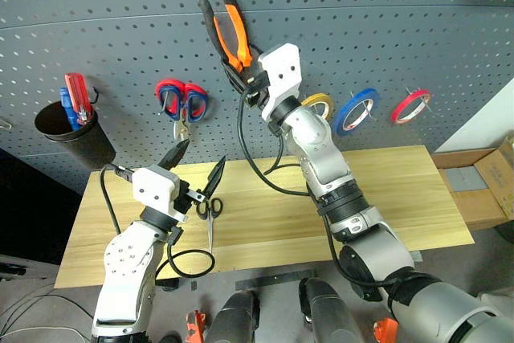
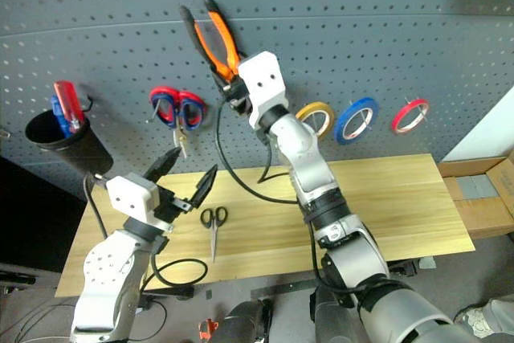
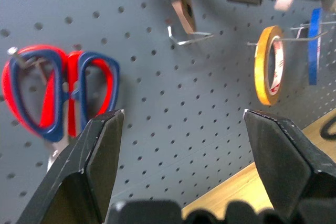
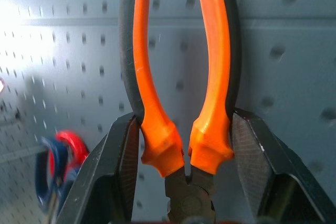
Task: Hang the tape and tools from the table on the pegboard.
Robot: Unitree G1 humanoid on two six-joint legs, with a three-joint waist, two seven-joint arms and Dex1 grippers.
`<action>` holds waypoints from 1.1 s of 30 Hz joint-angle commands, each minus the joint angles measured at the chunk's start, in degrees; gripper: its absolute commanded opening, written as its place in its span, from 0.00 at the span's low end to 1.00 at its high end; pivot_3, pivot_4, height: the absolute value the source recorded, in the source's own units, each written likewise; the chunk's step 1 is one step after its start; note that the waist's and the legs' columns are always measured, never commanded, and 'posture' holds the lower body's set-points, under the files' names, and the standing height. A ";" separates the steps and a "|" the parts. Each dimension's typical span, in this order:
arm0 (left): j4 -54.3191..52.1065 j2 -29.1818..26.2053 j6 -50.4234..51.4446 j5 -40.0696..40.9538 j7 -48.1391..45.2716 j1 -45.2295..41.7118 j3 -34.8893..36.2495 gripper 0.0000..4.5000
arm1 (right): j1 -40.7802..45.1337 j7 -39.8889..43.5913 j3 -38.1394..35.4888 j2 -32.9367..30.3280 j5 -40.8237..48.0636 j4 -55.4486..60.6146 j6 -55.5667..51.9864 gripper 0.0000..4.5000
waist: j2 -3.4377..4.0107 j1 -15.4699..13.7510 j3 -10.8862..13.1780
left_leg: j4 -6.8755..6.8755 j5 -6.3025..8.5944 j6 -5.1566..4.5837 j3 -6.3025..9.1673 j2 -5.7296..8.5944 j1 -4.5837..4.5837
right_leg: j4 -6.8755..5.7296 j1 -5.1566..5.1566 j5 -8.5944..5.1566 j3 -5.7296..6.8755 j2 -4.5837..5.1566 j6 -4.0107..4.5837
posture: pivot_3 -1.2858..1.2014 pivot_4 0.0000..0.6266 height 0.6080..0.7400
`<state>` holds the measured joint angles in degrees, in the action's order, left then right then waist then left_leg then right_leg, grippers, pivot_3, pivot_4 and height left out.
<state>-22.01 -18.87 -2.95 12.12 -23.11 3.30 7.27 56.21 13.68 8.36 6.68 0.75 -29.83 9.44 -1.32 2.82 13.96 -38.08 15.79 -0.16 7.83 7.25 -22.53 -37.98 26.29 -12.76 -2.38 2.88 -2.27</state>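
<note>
Pliers (image 1: 229, 30): orange-and-black handles, pointing up against the dark grey pegboard (image 1: 385, 46), pinched at the handle base by the right gripper (image 4: 186, 150). Yellow tape (image 1: 319, 105) hangs on a hook. Small black scissors (image 1: 210, 213) lie on the pale wooden table (image 1: 401, 198). Left gripper (image 1: 197, 168) spread wide, raised above the table's left part, holding nothing.

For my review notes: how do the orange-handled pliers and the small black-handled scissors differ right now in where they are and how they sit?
The pliers are up in front of the pegboard, clamped in the right gripper with handles pointing up; the black scissors lie flat on the table, touched by neither gripper. The pliers' handles are orange and black; the scissors' handles are all black. The open left gripper hangs above the scissors. Neither tool hangs on a hook yet.
</note>
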 commanded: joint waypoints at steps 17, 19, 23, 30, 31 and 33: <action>-2.16 -1.52 -1.07 -1.60 1.05 1.25 1.86 0.87 | -1.67 -9.22 0.12 2.74 -4.94 -4.47 4.54 0.45 | -0.09 -0.98 -0.51 | -0.01 0.00 0.01 -0.05 0.00 0.12 | -0.05 -0.08 0.00 -0.02 0.00 0.01 | 0.54 0.31 1.00; -1.86 -1.75 -1.18 -1.76 0.97 1.19 1.74 0.87 | -1.78 -9.85 -0.04 2.76 -4.74 -4.23 4.37 0.62 | -0.09 -0.99 -0.51 | -0.01 0.00 0.01 -0.05 0.00 0.15 | -0.06 -0.11 0.01 -0.01 0.00 0.02 | 0.53 0.31 1.00; -1.70 -2.10 -0.88 -1.72 0.75 0.82 1.66 0.87 | -2.21 -10.02 -0.45 2.56 -3.94 -3.63 3.92 0.89 | -0.13 -1.08 -0.54 | -0.04 -0.01 0.01 -0.04 0.00 0.23 | -0.09 -0.19 0.05 -0.01 0.00 0.08 | 0.53 0.31 1.00; -0.65 -2.85 -0.70 -1.47 0.33 -0.01 1.69 0.87 | -4.13 -9.85 -0.20 1.69 -3.12 0.62 1.76 0.99 | -0.16 -1.13 -0.57 | -0.04 0.00 0.00 -0.08 0.00 0.79 | -0.05 -0.68 0.12 -0.02 0.00 0.12 | 0.53 0.31 1.00; -0.43 -2.93 -0.62 -1.46 0.24 -0.12 1.58 0.87 | -4.93 -9.62 -0.05 1.26 -3.23 2.10 0.95 0.99 | -0.18 -1.15 -0.59 | -0.04 0.00 0.00 -0.07 0.00 0.79 | -0.05 -0.68 0.12 -0.01 0.01 0.13 | 0.53 0.31 1.00; 0.18 -2.95 -0.48 -1.45 -0.13 -0.07 1.33 0.87 | -7.24 -8.59 0.07 0.37 -3.02 6.39 -2.28 0.99 | -0.19 -1.13 -0.60 | -0.02 0.00 0.00 -0.09 0.00 0.78 | -0.03 -0.66 0.12 0.00 0.01 0.13 | 0.53 0.32 1.00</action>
<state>-21.57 -21.21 -2.94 10.63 -23.04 3.47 8.29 50.10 4.67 8.98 7.07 -3.17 -28.56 9.12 -1.52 1.68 13.35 -38.08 15.80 -0.16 7.74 7.25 -21.76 -38.00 25.64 -12.64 -2.38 2.89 -2.14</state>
